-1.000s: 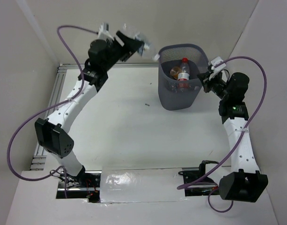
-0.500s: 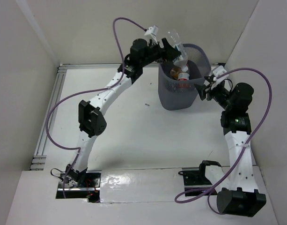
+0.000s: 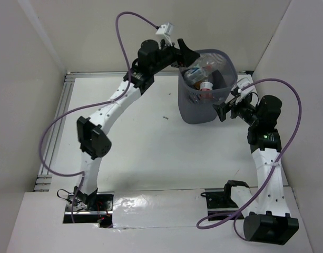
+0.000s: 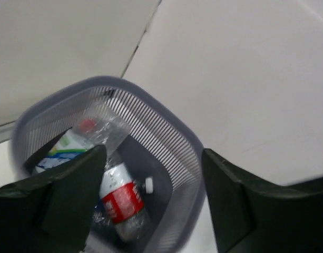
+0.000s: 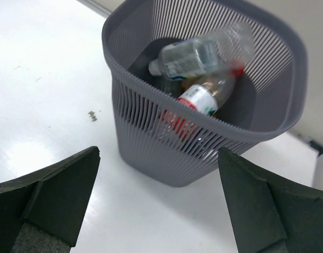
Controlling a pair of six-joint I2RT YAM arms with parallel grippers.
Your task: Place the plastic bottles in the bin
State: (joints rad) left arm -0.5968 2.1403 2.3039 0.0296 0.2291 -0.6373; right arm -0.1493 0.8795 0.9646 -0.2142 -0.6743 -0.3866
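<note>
The bin [image 3: 201, 109] stands at the far right of the table, with plastic bottles lying inside it. A red-labelled bottle [image 4: 120, 202] rests at the bottom beside a white cap [image 4: 148, 184]. A clear bottle [image 4: 100, 130] with a blue-green label leans on top. The right wrist view shows that clear bottle [image 5: 195, 54] over the red-labelled one [image 5: 201, 98]. My left gripper [image 3: 188, 52] hangs over the bin's back left rim, open and holding nothing. My right gripper [image 3: 226, 109] is open beside the bin's right wall, also holding nothing.
White walls close in the table at the back and on both sides. A small dark speck [image 3: 165, 118] lies on the table left of the bin. An aluminium rail [image 3: 56, 124] runs along the left edge.
My left arm swung over the bin and let go of a clear bottle, which now lies inside. My right gripper went from shut to open and dropped lower beside the bin.
</note>
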